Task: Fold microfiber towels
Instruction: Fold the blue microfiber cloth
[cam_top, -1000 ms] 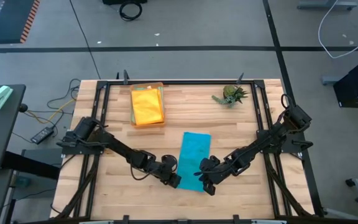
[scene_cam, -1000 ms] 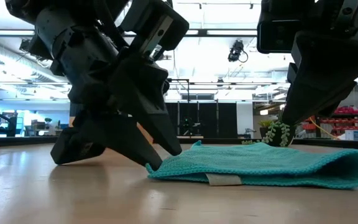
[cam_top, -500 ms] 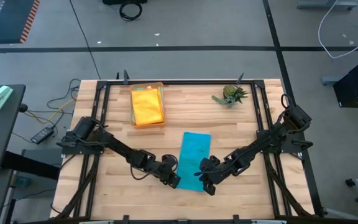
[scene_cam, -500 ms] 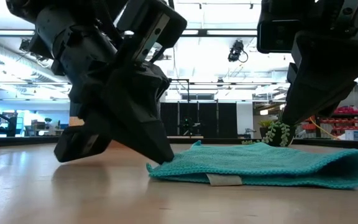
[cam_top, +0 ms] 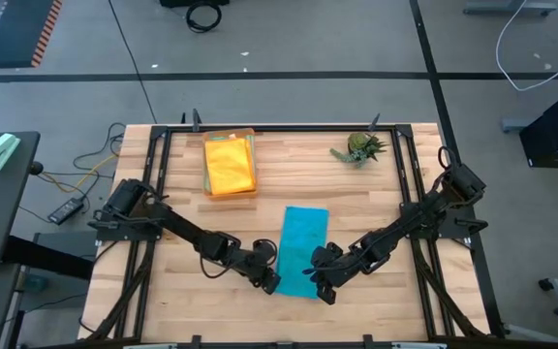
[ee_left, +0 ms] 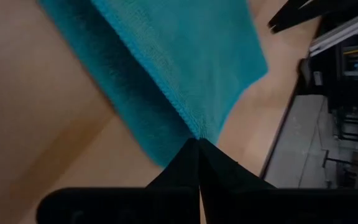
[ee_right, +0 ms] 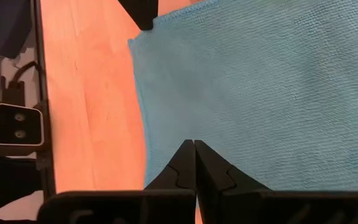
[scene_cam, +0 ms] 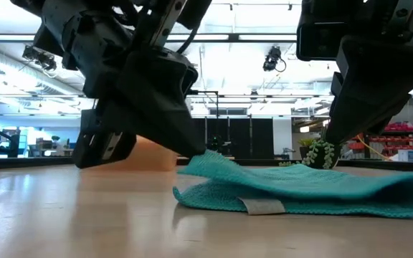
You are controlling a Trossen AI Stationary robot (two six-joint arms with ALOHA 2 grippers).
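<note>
A teal towel (cam_top: 304, 242), folded into a long strip, lies on the wooden table (cam_top: 163, 291) with one short end toward the near edge. My left gripper (cam_top: 273, 281) is shut on its near left corner, seen raised in the low view (scene_cam: 199, 152). My right gripper (cam_top: 320, 288) is shut over the towel's near right corner (ee_right: 194, 143). Yellow towels (cam_top: 231, 165) lie stacked in an orange tray at the far left. My left gripper pinches the hemmed edge at the towel's near left corner (ee_left: 194, 127) between its two fingertips, slanting down from the table's left. The upper part of the corner (scene_cam: 217, 163) is lifted off the lower layer (scene_cam: 214, 197), which stays on the table. My right gripper's shut fingertips stand over the towel (ee_right: 241, 87) close to its edge; I cannot tell whether they touch it.
The orange tray (cam_top: 208, 145) stands at the far left and a small spiky green plant (cam_top: 359, 147) at the far right. Black frame rails (cam_top: 153, 174) run along the table's sides. A white tag (scene_cam: 264, 207) sticks out of the towel's near edge.
My left gripper has shut on the towel's near left corner and gone up with it. The upper part of that corner is now lifted off the lower layer; the rest of the towel has stayed flat on the table.
</note>
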